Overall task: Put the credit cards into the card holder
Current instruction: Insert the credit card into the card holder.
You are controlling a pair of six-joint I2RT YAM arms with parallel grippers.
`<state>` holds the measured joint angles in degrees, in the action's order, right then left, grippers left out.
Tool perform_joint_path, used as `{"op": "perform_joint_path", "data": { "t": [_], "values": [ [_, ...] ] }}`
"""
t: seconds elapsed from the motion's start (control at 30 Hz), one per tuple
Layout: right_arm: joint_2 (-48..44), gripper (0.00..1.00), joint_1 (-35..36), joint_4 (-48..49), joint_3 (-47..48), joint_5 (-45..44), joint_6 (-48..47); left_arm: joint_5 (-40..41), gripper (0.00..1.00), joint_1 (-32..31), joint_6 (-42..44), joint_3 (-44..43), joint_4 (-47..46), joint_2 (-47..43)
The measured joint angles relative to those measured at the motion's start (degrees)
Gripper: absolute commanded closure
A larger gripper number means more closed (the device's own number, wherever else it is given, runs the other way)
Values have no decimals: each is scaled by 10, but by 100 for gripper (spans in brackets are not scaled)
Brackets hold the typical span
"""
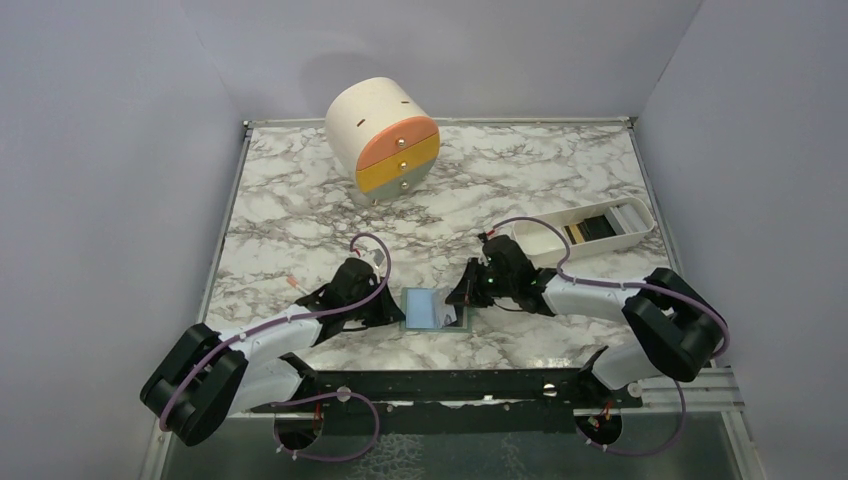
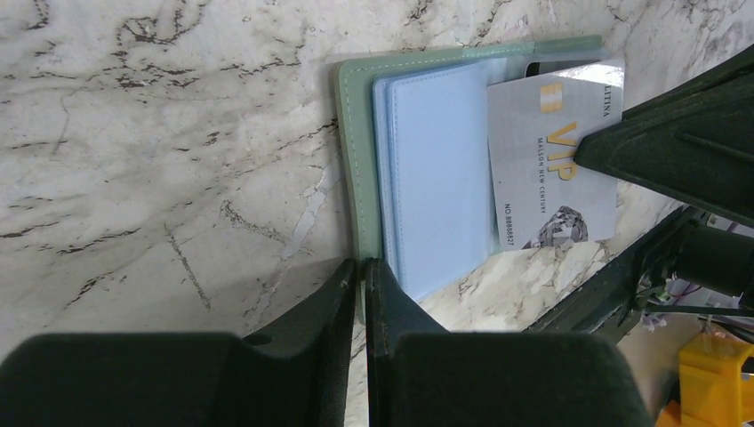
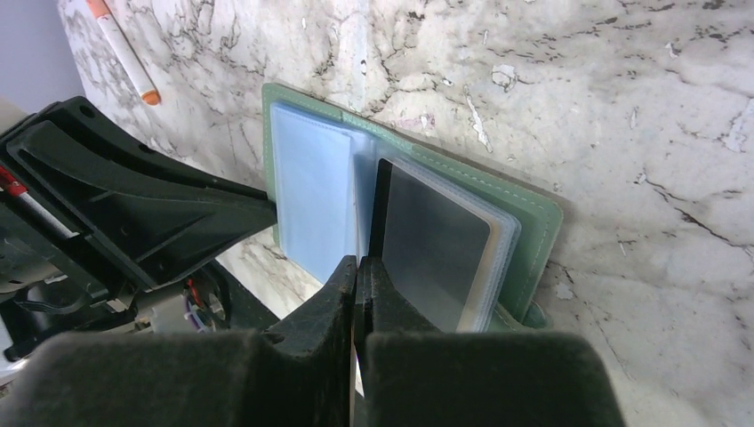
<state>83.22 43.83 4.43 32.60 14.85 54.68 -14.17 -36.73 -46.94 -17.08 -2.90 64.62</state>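
The sage-green card holder [image 2: 356,160] lies open on the marble, pale blue sleeves up; it also shows in the top view [image 1: 424,308] and the right wrist view [image 3: 533,222]. My left gripper [image 2: 364,267] is shut on the holder's green near edge. My right gripper [image 3: 358,262] is shut on a pale grey VIP credit card [image 2: 551,169], which partly overlaps the holder's right half. In the right wrist view that card shows edge-on as a thin pale line between the sleeves. More cards [image 1: 590,228] lie in the white tray.
The long white tray [image 1: 535,243] stands at the right rear. A cream cylinder with orange, yellow and grey drawers [image 1: 385,140] stands at the back. An orange-tipped white pen [image 3: 120,44] lies left of the holder. Both grippers crowd the holder from either side.
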Motion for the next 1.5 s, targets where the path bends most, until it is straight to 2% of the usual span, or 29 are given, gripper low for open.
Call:
{"op": "perform_joint_path", "data": {
  "t": [0.83,1.33,1.43,1.5],
  "values": [
    [17,99,0,111,-46,17,40,-7,100,0,-3,7,-13,2],
    [42,99,0,173,-59,17,44,-16,100,0,-28,28,-52,1],
    [45,93,0,183,-61,17,44,-16,100,1,-34,33,-60,0],
    [46,86,0,186,-63,17,44,-17,100,2,-37,37,-64,-2]
  ]
}}
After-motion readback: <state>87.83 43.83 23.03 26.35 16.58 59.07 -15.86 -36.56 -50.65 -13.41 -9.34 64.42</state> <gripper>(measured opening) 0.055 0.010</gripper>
